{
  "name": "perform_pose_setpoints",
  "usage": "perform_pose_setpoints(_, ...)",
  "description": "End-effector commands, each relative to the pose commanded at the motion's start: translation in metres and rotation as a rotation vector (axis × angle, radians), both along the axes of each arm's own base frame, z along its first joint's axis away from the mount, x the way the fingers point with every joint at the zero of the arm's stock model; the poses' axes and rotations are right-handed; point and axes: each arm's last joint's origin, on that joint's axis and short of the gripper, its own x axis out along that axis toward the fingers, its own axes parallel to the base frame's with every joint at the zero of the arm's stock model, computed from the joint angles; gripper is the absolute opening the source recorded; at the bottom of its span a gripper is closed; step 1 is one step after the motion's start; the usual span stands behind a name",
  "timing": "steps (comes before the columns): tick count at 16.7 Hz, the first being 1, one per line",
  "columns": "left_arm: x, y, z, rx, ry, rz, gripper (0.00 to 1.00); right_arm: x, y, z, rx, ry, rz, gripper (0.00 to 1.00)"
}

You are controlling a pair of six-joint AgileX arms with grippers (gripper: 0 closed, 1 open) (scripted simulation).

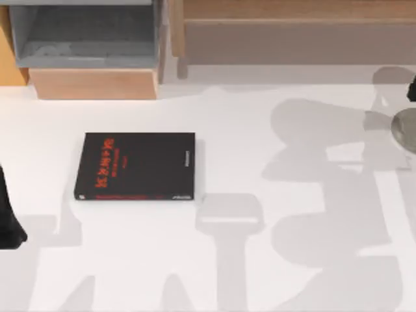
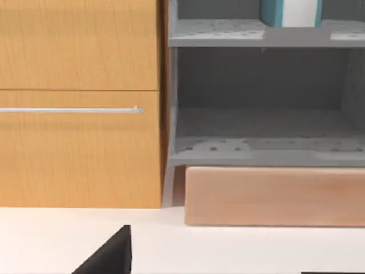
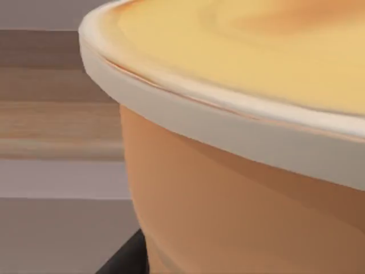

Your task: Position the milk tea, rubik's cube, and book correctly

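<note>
Up close in the right wrist view, the milk tea (image 3: 239, 171) looms as a peach-orange cup with a pale cream rim and a yellow-orange top, a dark edge of the right end effector (image 3: 126, 258) showing at its base. Whether the fingers grip the cup or merely sit against it cannot be told, nor how far apart they stand.

From above, the book (image 1: 135, 166) lies flat on the white surface (image 1: 273, 195), black cover up, red lettering running along the side nearest the camera's lower edge. It rests well clear of the grey open shelf unit (image 1: 84, 36), which stands beyond it at the back of the surface on a light wooden base (image 1: 94, 83). A grey-green round disc (image 1: 406, 128) sits far to the right of the book, at the surface's right edge.

Part of the left arm (image 1: 10, 218) shows as a dark shape left of the book, at the surface's left edge. Its wrist view faces the shelf unit and an orange wooden cabinet (image 2: 80, 103) with a thin metal handle (image 2: 71, 110); a dark corner of the left end effector (image 2: 108, 256) shows low in that view, and its opening cannot be told.
</note>
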Motion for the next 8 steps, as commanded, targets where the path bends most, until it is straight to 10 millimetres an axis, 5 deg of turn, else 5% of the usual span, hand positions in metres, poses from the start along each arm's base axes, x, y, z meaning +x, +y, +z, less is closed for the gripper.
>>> perform_pose_setpoints(8, 0.0, 0.0, 0.0, 0.0, 0.0, 0.0, 1.0, -0.0051, -0.0095, -0.0134, 0.013, 0.039, -0.003, 0.0)
